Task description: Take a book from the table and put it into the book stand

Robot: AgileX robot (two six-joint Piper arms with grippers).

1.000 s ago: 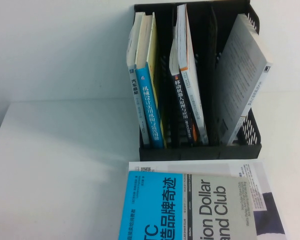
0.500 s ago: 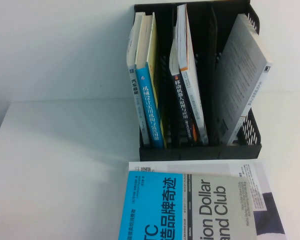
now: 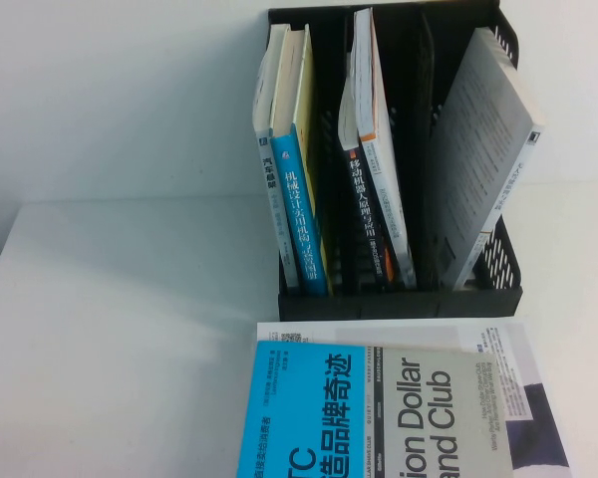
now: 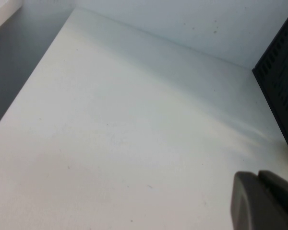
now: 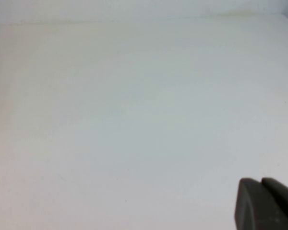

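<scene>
one black book stand (image 3: 399,299), upper right of frame, holding five upright books; two books flat at bottom centre: blue-and-grey book (image 3: 374,413) atop white book (image 3: 503,344). left gripper (image 4: 266,201), right gripper (image 5: 266,203) over bare table (image 3: 130,329); both closed.

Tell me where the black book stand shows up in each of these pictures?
High view: the black book stand sits at top centre-right, books upright inside.
Left wrist view: only its dark slatted corner at the right edge, above the left hand.
Right wrist view: not in it; just the right hand over table.
Shared landmark: the white table.
</scene>
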